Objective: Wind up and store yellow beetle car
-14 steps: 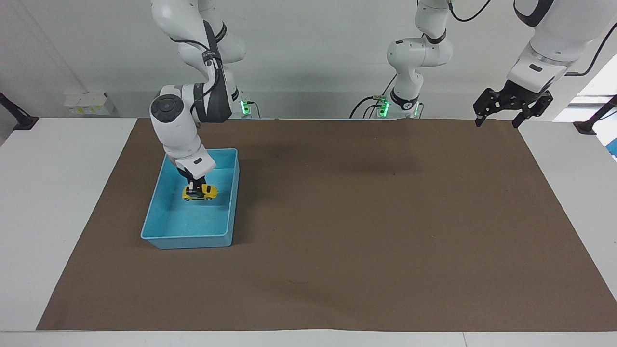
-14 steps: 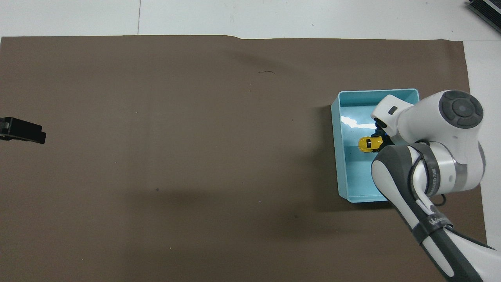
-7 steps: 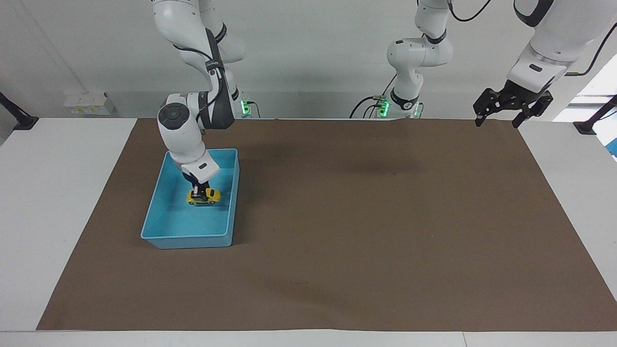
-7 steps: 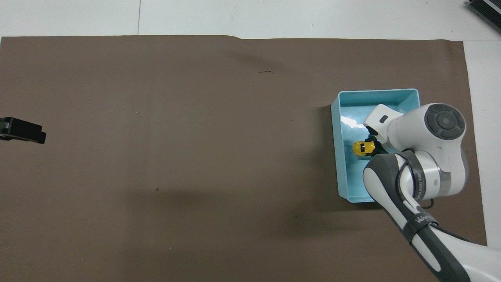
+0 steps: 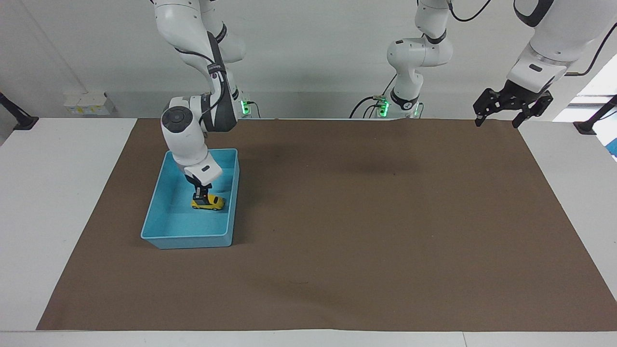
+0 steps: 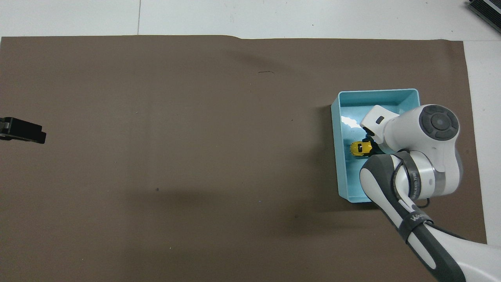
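The yellow beetle car (image 5: 210, 204) is inside the blue tray (image 5: 188, 239), low over or on its floor, close to the tray wall toward the left arm's end. My right gripper (image 5: 201, 198) reaches down into the tray and is opening at the car's roof. In the overhead view the car (image 6: 359, 148) shows beside my right arm's wrist, which hides most of the gripper, inside the tray (image 6: 335, 156). My left gripper (image 5: 498, 121) is open and empty, and it waits in the air over the mat's corner at the left arm's end; its tip shows in the overhead view (image 6: 24, 131).
A brown mat (image 5: 366, 231) covers most of the white table (image 5: 58, 202). The tray stands on the mat at the right arm's end. My right arm's elbow and wrist hang over the tray's part nearest the robots.
My right gripper has lowered the car deeper into the tray and shifted it toward the tray wall at the left arm's end. My left arm has not moved.
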Tool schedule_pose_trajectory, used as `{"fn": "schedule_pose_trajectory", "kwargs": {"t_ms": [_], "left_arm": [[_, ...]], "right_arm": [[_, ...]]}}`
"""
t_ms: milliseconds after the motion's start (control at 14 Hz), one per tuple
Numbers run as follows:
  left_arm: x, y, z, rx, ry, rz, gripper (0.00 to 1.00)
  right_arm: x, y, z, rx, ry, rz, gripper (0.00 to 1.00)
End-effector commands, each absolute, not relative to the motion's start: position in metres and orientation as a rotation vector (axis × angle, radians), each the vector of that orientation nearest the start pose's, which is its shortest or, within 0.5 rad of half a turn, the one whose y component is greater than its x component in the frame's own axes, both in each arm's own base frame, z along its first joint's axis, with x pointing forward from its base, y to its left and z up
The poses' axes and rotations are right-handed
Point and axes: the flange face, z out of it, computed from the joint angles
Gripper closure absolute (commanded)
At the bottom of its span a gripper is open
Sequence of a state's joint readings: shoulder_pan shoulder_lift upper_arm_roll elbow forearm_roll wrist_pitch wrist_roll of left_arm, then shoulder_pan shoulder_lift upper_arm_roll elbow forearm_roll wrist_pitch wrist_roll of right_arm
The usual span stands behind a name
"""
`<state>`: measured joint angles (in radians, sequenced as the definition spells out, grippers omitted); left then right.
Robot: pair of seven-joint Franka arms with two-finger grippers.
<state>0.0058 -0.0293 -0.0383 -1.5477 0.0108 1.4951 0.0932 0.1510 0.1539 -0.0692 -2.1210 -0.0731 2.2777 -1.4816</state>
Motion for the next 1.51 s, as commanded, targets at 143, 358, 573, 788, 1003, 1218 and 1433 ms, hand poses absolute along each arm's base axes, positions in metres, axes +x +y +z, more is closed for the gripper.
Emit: {"fn": "schedule_pose_trajectory", "kwargs": {"t_ms": [143, 358, 573, 788, 1003, 1218, 1433], "left_arm": [[0.530, -0.015, 0.649, -3.114, 0.179, 0.044, 0.00], [0.531, -0.015, 0.648, -3.114, 0.179, 0.046, 0.00], [0.531, -0.015, 0.648, -3.114, 0.179, 0.046, 0.00], [0.530, -0.015, 0.649, -3.114, 0.179, 0.044, 0.00], [0.530, -0.015, 0.649, -3.114, 0.179, 0.044, 0.00], [0.530, -0.015, 0.649, -3.114, 0.179, 0.044, 0.00], [0.530, -0.015, 0.649, -3.114, 0.179, 0.044, 0.00]], "right_arm": [[0.584, 0.051, 0.404, 2.221, 2.187, -0.055, 0.00], [0.593, 0.053, 0.450, 2.362, 2.093, 0.008, 0.00], [0.594, 0.048, 0.501, 2.563, 1.821, 0.088, 0.00], [0.581, 0.046, 0.543, 2.794, 1.445, 0.194, 0.00], [0.577, 0.045, 0.574, 2.924, 1.182, 0.204, 0.00], [0.575, 0.028, 0.587, 3.008, 0.983, 0.193, 0.00], [0.575, 0.026, 0.588, 3.065, 0.821, 0.184, 0.00]]}}
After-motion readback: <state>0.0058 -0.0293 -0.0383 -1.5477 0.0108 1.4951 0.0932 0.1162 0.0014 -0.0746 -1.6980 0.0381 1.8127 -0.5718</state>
